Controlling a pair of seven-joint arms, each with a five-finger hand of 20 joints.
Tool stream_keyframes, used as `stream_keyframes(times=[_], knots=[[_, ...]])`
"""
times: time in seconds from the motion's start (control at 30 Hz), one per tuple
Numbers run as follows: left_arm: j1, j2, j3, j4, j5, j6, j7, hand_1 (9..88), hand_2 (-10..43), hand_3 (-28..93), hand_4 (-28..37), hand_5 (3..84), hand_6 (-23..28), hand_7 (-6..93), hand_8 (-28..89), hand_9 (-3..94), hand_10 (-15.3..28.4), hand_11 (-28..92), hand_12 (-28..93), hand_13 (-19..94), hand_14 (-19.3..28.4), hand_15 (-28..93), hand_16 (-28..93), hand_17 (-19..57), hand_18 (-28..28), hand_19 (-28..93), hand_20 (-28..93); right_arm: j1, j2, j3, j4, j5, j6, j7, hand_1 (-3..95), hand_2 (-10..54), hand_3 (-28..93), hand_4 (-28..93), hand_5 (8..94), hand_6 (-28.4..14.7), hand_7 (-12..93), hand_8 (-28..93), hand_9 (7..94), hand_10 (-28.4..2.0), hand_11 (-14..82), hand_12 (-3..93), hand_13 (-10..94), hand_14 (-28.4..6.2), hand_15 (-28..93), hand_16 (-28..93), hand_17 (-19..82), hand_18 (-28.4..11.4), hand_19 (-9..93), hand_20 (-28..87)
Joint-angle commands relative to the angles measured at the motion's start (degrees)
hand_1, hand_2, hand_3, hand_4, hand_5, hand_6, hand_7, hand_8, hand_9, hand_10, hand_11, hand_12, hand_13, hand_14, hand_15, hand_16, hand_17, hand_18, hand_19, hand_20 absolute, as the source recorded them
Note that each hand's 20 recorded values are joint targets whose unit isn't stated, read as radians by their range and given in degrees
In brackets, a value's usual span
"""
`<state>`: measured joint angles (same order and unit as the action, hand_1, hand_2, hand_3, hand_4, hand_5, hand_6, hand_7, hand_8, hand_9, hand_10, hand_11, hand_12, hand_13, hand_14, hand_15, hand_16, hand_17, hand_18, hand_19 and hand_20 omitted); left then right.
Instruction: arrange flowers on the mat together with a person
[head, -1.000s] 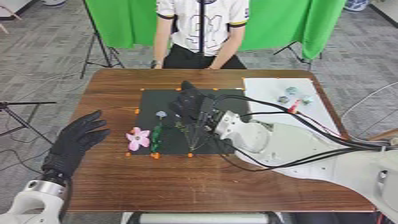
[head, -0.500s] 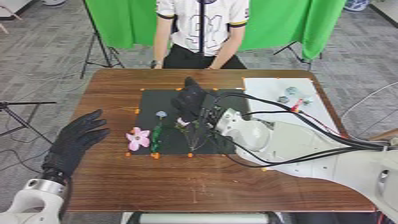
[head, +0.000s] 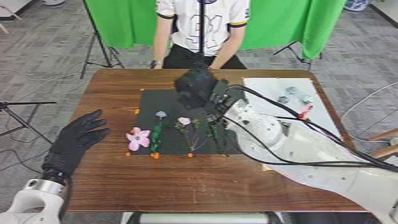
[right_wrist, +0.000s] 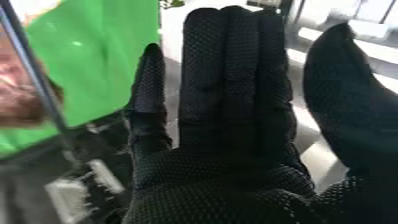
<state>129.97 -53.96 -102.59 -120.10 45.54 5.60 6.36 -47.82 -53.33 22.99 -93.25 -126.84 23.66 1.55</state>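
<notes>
Presently, head view: right hand (head: 195, 86) over far edge of black mat (head: 155, 100); pink flower (head: 138, 139) at mat's near left corner, seemingly three more flowers (head: 185, 121) on mat; left hand (head: 73, 145) left of mat, open, empty. Right wrist view: right hand (right_wrist: 226, 165) flat open, nothing held.

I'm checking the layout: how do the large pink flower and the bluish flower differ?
The large pink flower has broad, spread petals; the bluish flower has a small, compact head. The large pink flower's head is nearer the robot and farther left than the bluish flower's. Both lie at least partly on the dark mat.
</notes>
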Motion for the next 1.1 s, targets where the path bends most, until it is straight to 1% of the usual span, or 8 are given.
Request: stream_keyframes(times=[0.03,0.17,0.27,0.4,0.7,0.77,0.9,1.1], knots=[[1.87,-0.59,-0.62,-1.04,0.03,0.11,1.33,25.7,-2.3,69,-24.8,33.2,3.0,23.2,-11,29.9,11.8,28,18,28,14.4,50,-3,-6.3,20.7,51,13,-27.49,6.68,33.19,-6.36,22.90,-2.51,-14.88,31.2,-1.5,89,-28,60.1,1.1,38,-6,61.7,-10.3,31.9,24.8,52,-6.3,50,23,20,-15.0,58,38],[1.75,-0.76,-1.34,-1.37,0.31,-0.28,1.39,25.7,-2.2,69,-24.6,33.2,3.0,23.3,-11,30.0,11.8,28,18,28,14.4,50,-3,-6.3,20.7,51,13,-41.31,6.36,48.71,-12.23,36.41,-13.12,-15.61,26.0,1.3,91,-28,59.7,1.0,32,-16,58.9,-12.1,27.9,24.1,50,-7.9,45,22,19,-15.9,54,35],[1.54,-0.92,-1.38,-1.35,0.24,-0.40,1.46,25.7,-2.2,69,-24.7,33.1,3.0,23.3,-11,30.0,11.8,28,18,28,14.4,50,-3,-6.3,20.7,51,13,-49.57,5.75,58.07,-15.33,47.51,-20.65,-13.38,21.3,2.4,87,-27,57.8,0.0,23,-14,55.4,-12.8,20.2,22.1,47,-9.8,36,21,18,-17.5,49,31],[1.37,-1.28,-1.27,-1.25,0.53,-1.03,1.32,25.7,-2.2,69,-24.7,33.2,2.9,23.3,-11,29.9,11.8,28,18,28,14.4,50,-3,-6.2,20.7,51,13,-58.71,3.60,67.72,-18.19,55.58,-24.18,-10.36,18.7,1.7,85,-27,53.6,-0.3,17,-12,51.1,-12.7,14.2,20.9,44,-11.4,27,22,19,-19.3,41,26],[0.50,-1.76,-0.53,-0.81,0.36,-1.15,1.39,25.7,-2.4,70,-24.7,33.2,3.0,23.2,-11,29.9,11.8,28,18,28,14.5,50,-3,-6.3,20.7,51,13,-72.56,-7.69,78.96,-22.37,66.88,-21.34,-9.62,17.7,0.8,85,-25,50.9,-2.2,15,-10,49.7,-13.5,13.0,21.9,43,-12.0,28,26,16,-20.2,42,27],[0.11,-2.07,-0.13,-0.75,0.28,-1.17,1.75,25.7,-2.4,69,-24.7,33.2,3.0,23.2,-11,30.0,11.8,28,18,28,14.4,50,-2,-6.3,20.7,51,13,-73.98,-8.42,77.74,-22.67,70.18,-16.14,-12.25,17.8,0.5,85,-25,51.2,-2.5,15,-10,50.4,-13.6,13.8,22.1,44,-11.9,29,26,15,-20.4,43,28],[-0.71,-2.22,0.29,-0.57,0.81,-2.28,1.09,25.8,-2.4,69,-24.8,33.2,3.0,23.3,-11,30.0,11.8,28,18,28,14.4,50,-3,-6.2,20.7,51,13,-75.38,-9.16,78.37,-23.22,70.56,-16.64,-11.45,18.8,0.0,86,-25,52.3,-2.6,16,-10,51.5,-13.7,15.2,22.0,45,-11.9,31,25,15,-20.5,45,28],[-0.46,-2.86,0.76,-0.47,0.68,-2.09,1.41,25.8,-2.3,69,-24.8,33.2,3.0,23.3,-11,30.0,11.8,28,18,28,14.4,49,-3,-6.3,20.7,51,13,-76.54,-10.33,78.54,-22.93,66.28,-18.60,-8.68,19.1,-0.1,86,-25,52.7,-2.4,17,-11,51.5,-13.6,15.7,22.0,44,-11.7,32,24,15,-20.5,46,28]])
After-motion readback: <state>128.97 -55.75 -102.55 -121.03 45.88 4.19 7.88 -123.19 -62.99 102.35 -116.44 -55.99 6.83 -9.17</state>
